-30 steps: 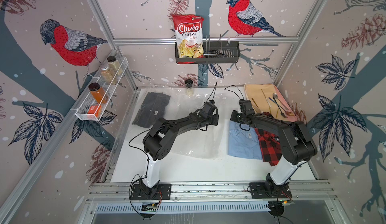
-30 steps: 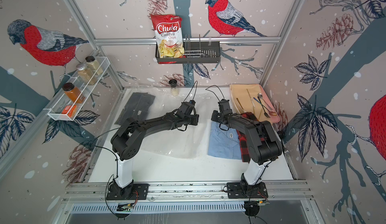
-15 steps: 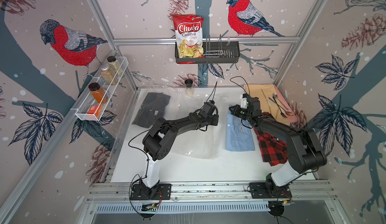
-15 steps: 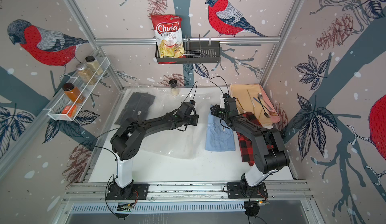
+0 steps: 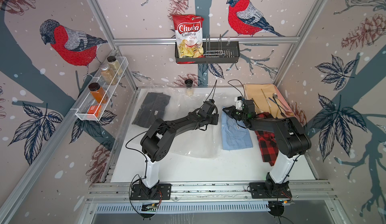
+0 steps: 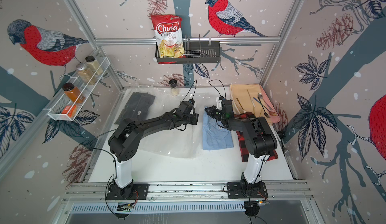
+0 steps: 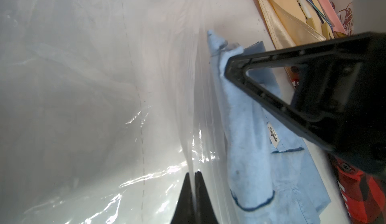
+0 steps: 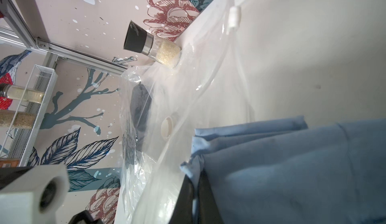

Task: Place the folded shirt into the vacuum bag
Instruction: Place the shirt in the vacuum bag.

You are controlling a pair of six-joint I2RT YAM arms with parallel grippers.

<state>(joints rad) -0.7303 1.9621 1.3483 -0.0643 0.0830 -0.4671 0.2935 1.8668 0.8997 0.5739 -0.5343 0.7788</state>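
The folded shirt, light blue, lies on a white table inside an aluminium-framed booth whose walls are papered with red-breasted birds, pine cones and leaves. A black rack on the back wall holds a chips bag, and a white wire shelf on the left wall carries spice jars.

In both top views the shirt sits just right of the vacuum bag, parallel to its right-hand edge. A red plaid shirt lies just beside it on the other side. The right gripper is clamped on the shirt's far corner, which is raised off the table while the near end lies flat. The right wrist view shows blue cloth pinched between its jaws. The left gripper is closed on the clear film at the bag's edge, close beside the shirt, and holds that edge up. The two grippers are near each other without touching.

A dark folded garment lies in the bag's far left part, with the round white valve cap near it. Between that garment and the held edge, white table shows through the film. A spice jar stands at the bag's far edge. A tray of cutlery fills the far right corner, close behind the right gripper. Bare table stretches along the near side.
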